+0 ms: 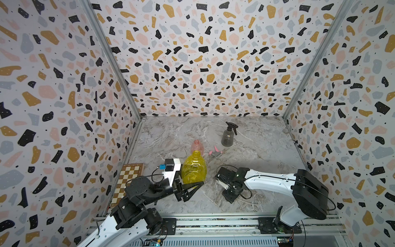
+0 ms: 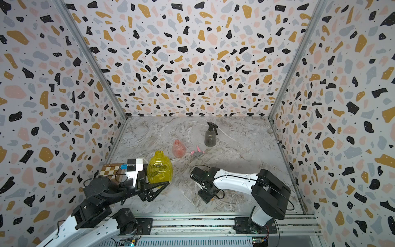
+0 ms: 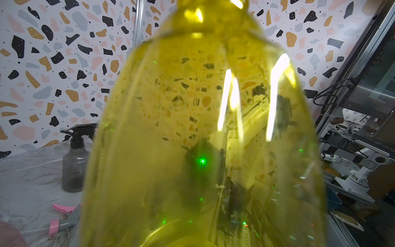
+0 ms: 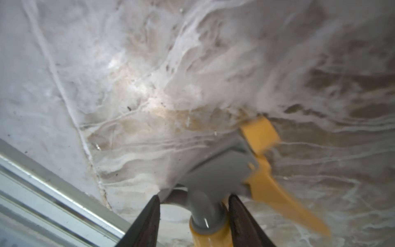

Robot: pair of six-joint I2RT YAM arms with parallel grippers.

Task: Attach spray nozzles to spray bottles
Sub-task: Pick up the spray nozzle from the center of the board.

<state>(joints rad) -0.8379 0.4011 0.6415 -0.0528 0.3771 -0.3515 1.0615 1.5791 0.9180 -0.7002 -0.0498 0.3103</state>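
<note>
Right gripper (image 4: 194, 197) is part open around the grey and yellow-orange nozzle (image 4: 215, 169) at its grey neck, not yet gripping it, one dark finger on each side. The yellow-orange collar sits deeper between the fingers. The grey head, its yellow-orange tip and the long trigger reach past the fingertips towards the marble table (image 1: 267, 154), so the nozzle's long axis runs along the fingers; it looks blurred.

The left gripper (image 1: 197, 184) clasps the round yellow bottle (image 1: 194, 166) low on its body, its near finger crossing the base. The bottle is upright, neck open and pointing up, just left of the right gripper.

Farther back, the pink bottle (image 2: 178, 148) stands open with the pink-and-grey nozzle (image 2: 197, 153) lying beside it. The dark-grey bottle (image 1: 227, 136) wears the black nozzle (image 1: 232, 126).
</note>
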